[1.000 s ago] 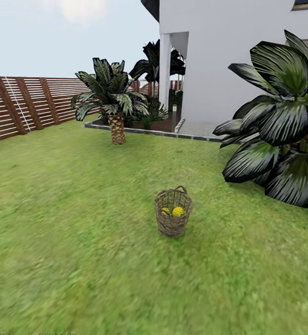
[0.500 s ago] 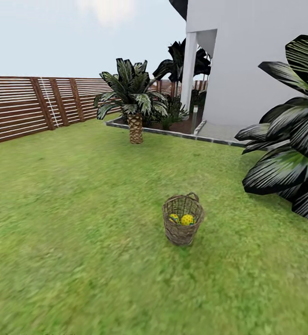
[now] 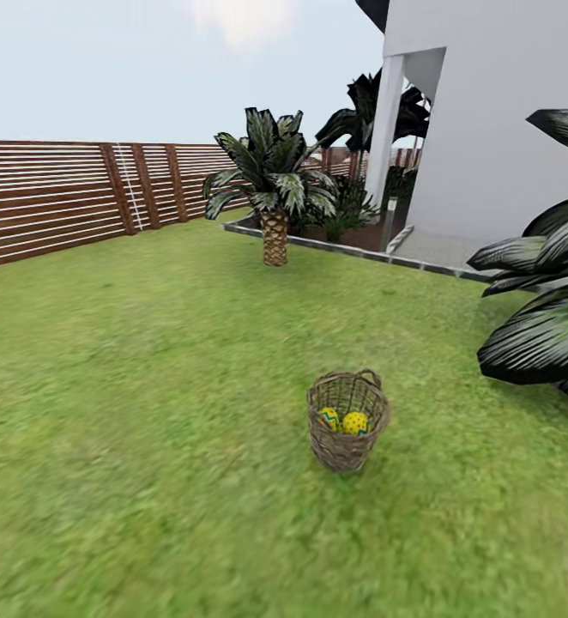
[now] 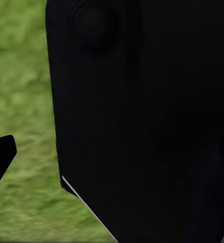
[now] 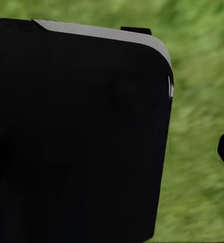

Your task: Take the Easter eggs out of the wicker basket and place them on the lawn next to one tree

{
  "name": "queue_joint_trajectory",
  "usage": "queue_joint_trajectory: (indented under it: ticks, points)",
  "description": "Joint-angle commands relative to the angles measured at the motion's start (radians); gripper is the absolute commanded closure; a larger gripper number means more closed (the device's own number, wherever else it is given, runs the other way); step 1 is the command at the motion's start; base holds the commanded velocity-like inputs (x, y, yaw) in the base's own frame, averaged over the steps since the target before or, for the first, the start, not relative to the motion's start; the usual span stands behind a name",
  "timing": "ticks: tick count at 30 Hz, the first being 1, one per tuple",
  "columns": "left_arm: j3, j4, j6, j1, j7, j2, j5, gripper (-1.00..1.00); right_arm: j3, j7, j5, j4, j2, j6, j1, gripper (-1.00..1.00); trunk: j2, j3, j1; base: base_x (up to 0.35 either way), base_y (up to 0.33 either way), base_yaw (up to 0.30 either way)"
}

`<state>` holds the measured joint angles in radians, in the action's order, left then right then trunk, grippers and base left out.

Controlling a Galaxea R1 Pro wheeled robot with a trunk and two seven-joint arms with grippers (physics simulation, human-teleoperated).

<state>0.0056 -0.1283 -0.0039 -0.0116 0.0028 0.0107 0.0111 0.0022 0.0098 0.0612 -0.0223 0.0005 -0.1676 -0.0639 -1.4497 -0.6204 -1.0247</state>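
Eggs [image 3: 344, 421] as the goal, so a reading of the garden from left to right.

At far left, a slatted fence [image 3: 52, 202], closing the yard. Next, open lawn [image 3: 147, 386], flat and free for driving. Further right, a short palm [image 3: 274, 184] with a scaly trunk, standing at the edge of a grey border [image 3: 353, 249]; a possible tree for the task.

Near the middle, a little to the right, the basket [image 3: 340, 451], upright on the grass, loop handle at the far rim. Inside it, two yellow eggs side by side, low against the weave; a third perhaps hidden under them, not possible to say. Placed so for collecting: open top, easy to reach from above.

At right, a white house [image 3: 490, 129] and a big dark-leaved plant [image 3: 541, 335], well apart from the basket.

Left pincer: open or closed, impossible to tell, with a black body [image 4: 142, 121] in front of the wrist camera and grass beside it. Right pincer: same, impossible to tell, behind a black body [image 5: 81, 131]. Arms seemingly folded in for travel.

Step in hand, by judgement: approach to the basket, nothing taken out yet.
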Motion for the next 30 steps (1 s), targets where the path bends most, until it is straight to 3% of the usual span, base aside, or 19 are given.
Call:
queue_joint_trajectory:
  ticks: [1,12,21,26,28,30]
  points:
    - [0.000,-0.002,0.000,-0.001,0.000,0.000,0.001,-1.00,-0.001,0.001,0.006,0.001,0.000,-0.003,0.000,-1.00,0.000,-0.001,0.000,0.200,-0.249,0.019]
    - [-0.001,-0.002,-0.001,-0.001,0.000,0.000,0.000,-1.00,0.000,0.003,0.004,0.000,-0.002,-0.002,0.000,-1.00,0.000,-0.001,0.000,0.243,-0.210,0.002]
    - [0.001,-0.013,0.001,-0.001,-0.011,0.000,0.001,-1.00,-0.005,-0.001,-0.008,-0.001,-0.009,0.012,0.000,-1.00,0.000,-0.001,0.000,0.018,-0.012,0.000]
    - [-0.001,-0.032,0.000,-0.001,-0.014,0.009,0.001,-1.00,0.004,0.000,0.000,0.001,-0.036,0.021,0.000,-1.00,0.000,-0.001,0.000,0.000,0.000,0.000]
    - [0.000,-0.036,0.000,-0.001,-0.015,0.020,0.001,-1.00,0.005,-0.001,0.005,-0.008,-0.044,0.051,-0.001,-1.00,0.000,-0.001,0.000,0.000,0.000,0.000]
    - [0.000,-0.032,-0.001,-0.001,-0.015,0.035,0.000,-1.00,0.003,0.000,0.028,-0.049,-0.057,0.177,-0.006,-1.00,0.000,-0.001,0.000,0.000,0.000,0.000]
